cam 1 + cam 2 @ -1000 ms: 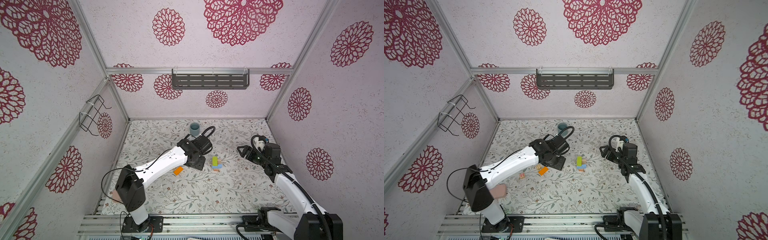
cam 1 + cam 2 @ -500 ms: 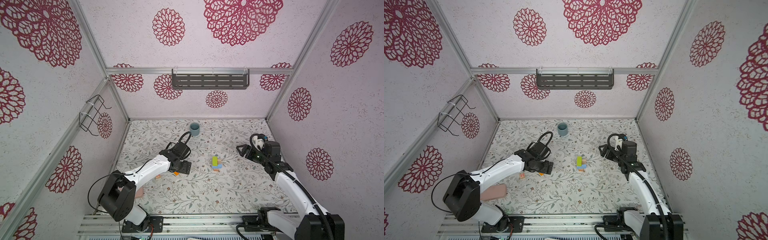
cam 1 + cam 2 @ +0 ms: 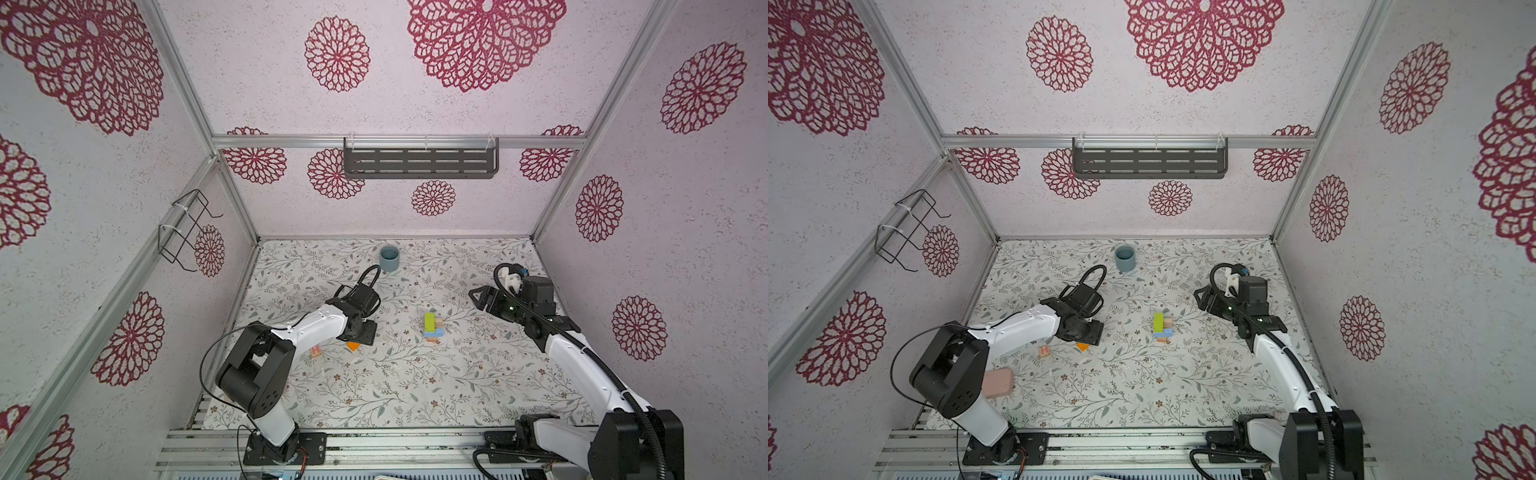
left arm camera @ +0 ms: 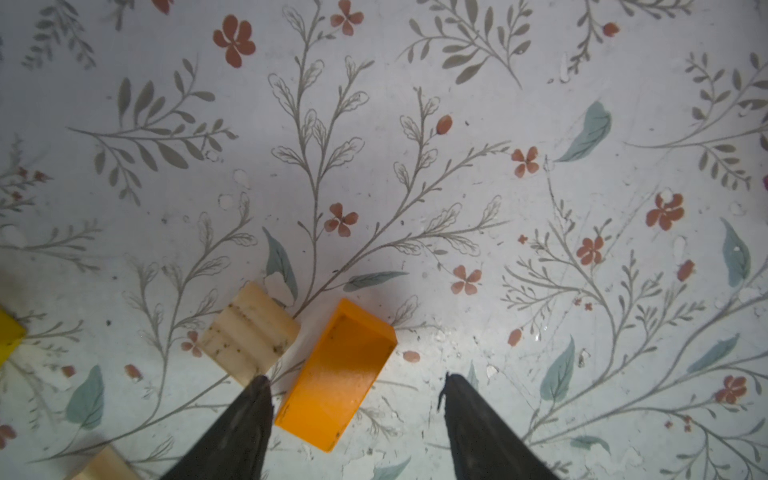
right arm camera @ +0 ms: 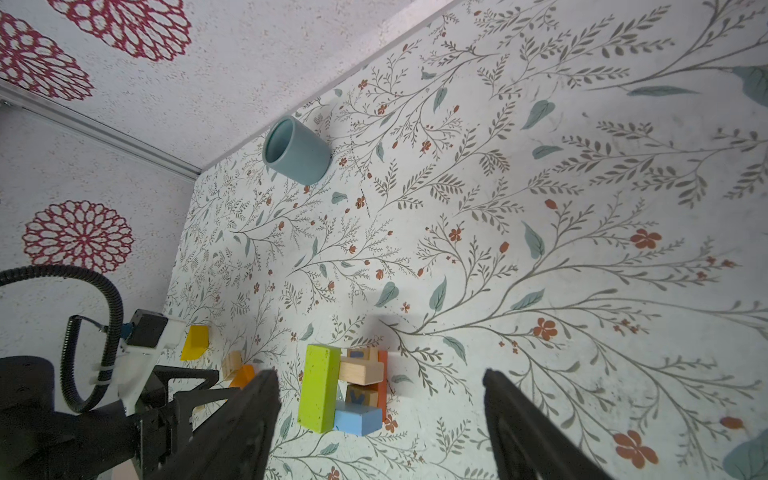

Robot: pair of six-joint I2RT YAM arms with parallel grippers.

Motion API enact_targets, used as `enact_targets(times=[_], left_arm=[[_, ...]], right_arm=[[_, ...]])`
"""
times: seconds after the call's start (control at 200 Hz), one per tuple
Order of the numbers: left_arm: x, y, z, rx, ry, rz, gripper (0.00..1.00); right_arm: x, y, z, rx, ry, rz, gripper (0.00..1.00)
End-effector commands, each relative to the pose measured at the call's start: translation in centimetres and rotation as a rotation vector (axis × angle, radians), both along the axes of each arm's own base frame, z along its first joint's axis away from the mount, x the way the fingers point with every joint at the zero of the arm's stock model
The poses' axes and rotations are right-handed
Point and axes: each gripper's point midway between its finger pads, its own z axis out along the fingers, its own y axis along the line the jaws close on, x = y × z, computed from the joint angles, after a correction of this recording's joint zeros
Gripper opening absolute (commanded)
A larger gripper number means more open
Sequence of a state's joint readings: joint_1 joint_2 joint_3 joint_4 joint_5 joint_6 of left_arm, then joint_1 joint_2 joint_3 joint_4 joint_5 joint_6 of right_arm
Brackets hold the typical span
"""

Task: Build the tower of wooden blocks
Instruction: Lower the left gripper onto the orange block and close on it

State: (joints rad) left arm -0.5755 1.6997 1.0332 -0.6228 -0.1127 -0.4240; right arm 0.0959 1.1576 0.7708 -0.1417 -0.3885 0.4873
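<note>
The left gripper (image 4: 353,378) is down low over the surface (image 4: 415,166) with its jaws released, spread wide either side of the orange block (image 4: 338,374), which lies flat between them. One finger sits just beside the block's edge and the other is clear of it, so nothing's clamped. A tan block (image 4: 248,332) lies right next to the orange one, by that same fingertip. The right gripper (image 5: 379,372) hangs off to the right, jaws wide apart too, holding nothing. The tower (image 3: 432,326) sits mid-surface between the arms: a low stack with a green block (image 5: 318,388), a blue one (image 5: 357,419), tan and letter cubes. The yellow wedge (image 5: 195,341) lies loose near the left arm.
</note>
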Motion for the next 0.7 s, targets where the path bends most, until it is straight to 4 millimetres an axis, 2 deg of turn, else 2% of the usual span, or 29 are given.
enact_targets(times=[0.0,0.46,0.695], left_arm=[[1.0,-0.3,-0.2,-0.005,-0.004,-0.011,0.63],[0.4,0.1,-1.8,0.024,0.055,0.003,0.62],[-0.2,0.2,-2.2,0.019,0.083,0.027,0.55]], right_arm=[[0.7,0.2,1.8,-0.025,-0.053,0.012,0.8],[0.7,0.2,1.7,-0.03,-0.051,0.015,0.8],[0.6,0.3,1.4,-0.021,-0.05,0.016,0.8]])
